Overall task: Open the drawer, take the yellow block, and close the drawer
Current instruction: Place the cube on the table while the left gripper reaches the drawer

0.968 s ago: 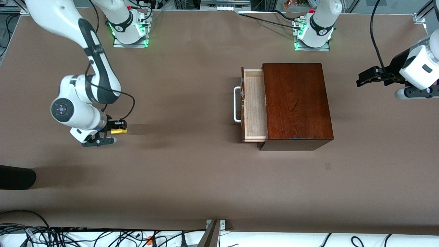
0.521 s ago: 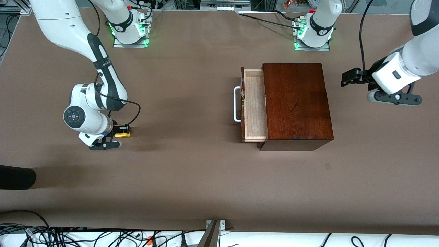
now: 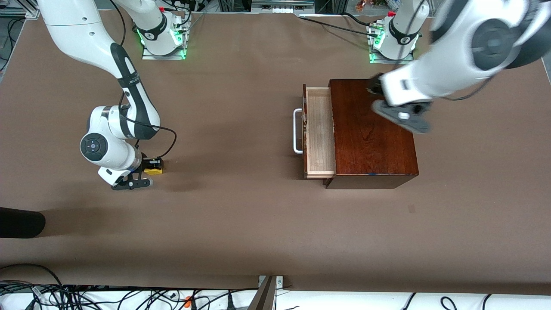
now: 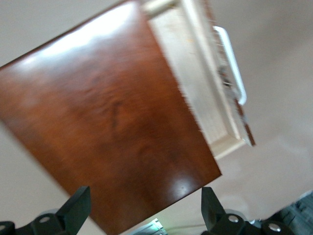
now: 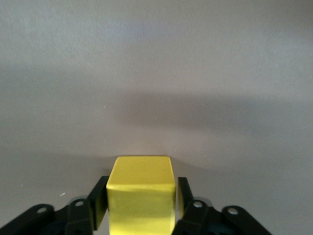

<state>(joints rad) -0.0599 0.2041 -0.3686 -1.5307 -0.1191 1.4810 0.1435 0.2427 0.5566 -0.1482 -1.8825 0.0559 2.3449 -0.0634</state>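
Drawer (image 3: 319, 131) stands open, its handle (image 3: 297, 131) at 9 o'clock from the left gripper (image 4: 142, 215), open above the box top (image 3: 372, 129). Right gripper (image 3: 148, 165) brackets the yellow block (image 3: 153, 171) on the table; grip uncertain.

You're looking at two glossy white arms with black bands at the joints. A thin black cable loops along each one to its wrist. Both bases sit on metal plates, lit green. The right tool (image 3: 151, 165) is white with black fingers; the left tool (image 4: 143, 215) has black, wedge-shaped fingers with small round screws.
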